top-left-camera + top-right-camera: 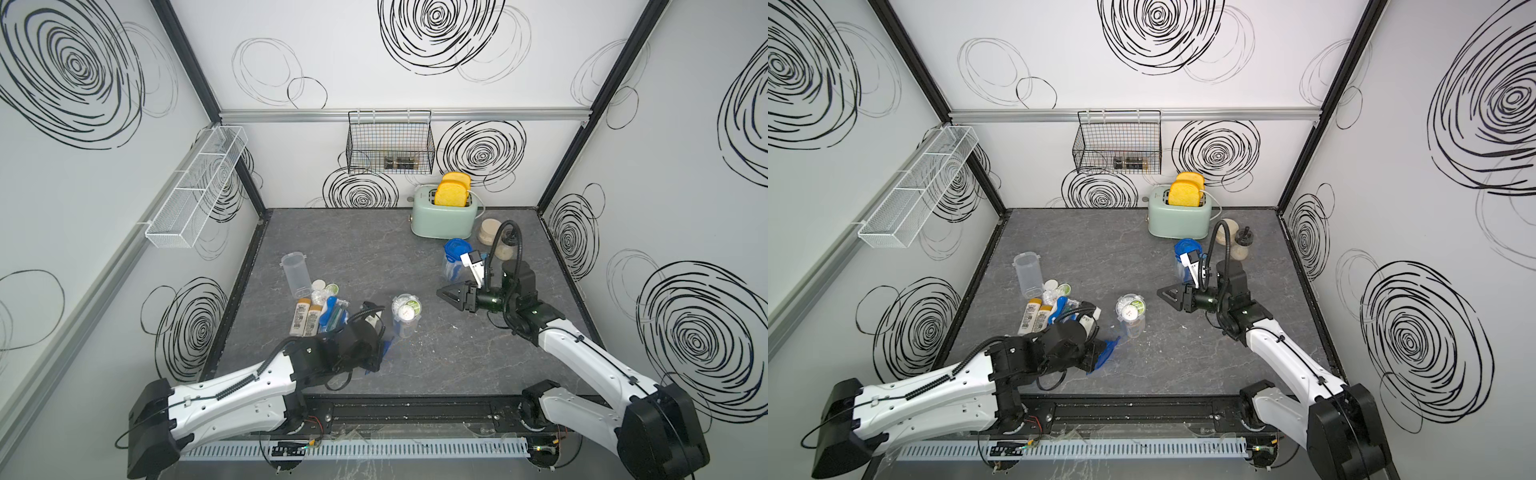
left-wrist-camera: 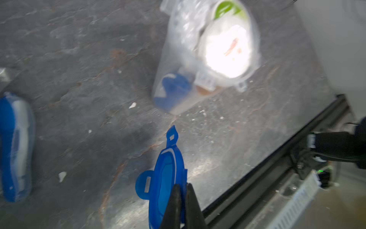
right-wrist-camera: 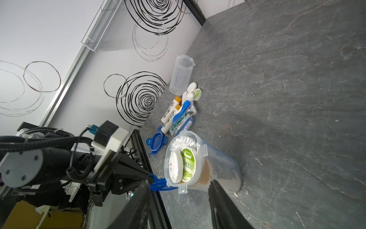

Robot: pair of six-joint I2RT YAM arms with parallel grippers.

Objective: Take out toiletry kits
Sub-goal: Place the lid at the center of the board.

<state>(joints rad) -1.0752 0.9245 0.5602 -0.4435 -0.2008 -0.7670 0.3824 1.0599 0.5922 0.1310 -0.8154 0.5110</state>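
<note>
table (image 1: 374, 249): grey stone-look top, under both grippers.
toaster (image 1: 444, 218): pale green, two yellow slices standing in it, well beyond the right gripper at the back wall.
left gripper (image 2: 183, 186): fingers pressed together on the edge of a blue lid (image 2: 166, 178), which it holds low over the table.
right gripper (image 1: 444, 293): fingers apart with nothing between them, pointing toward the left gripper.
closed tub (image 1: 455, 262): clear, blue clip lid on, standing just behind the right gripper's wrist.
empty tub (image 1: 296, 274): clear, no lid, lying on its side, past the loose kit from the left gripper.
open tub (image 1: 404, 326): clear, mouth uncovered, between the two grippers and nearer the left one. its rim is just beside the held lid; whether they touch cannot be told.
packed kit (image 3: 188, 162): inside the open tub. a white round tin, a green "towel" tin and a clear-wrapped bit sit at the mouth, with a blue piece lower down.
loose kit (image 1: 309, 318): on the table just beside the left gripper's wrist, on the side away from the right gripper. it has two cream bottles with tan caps, a blue toothbrush, a wrapped tube and round tins.
jars (image 1: 488, 232): two, beige inside, beyond the right gripper, near the toaster.
second lid (image 3: 156, 141): blue, flat on the table, between the loose kit and the left gripper's tips.
</note>
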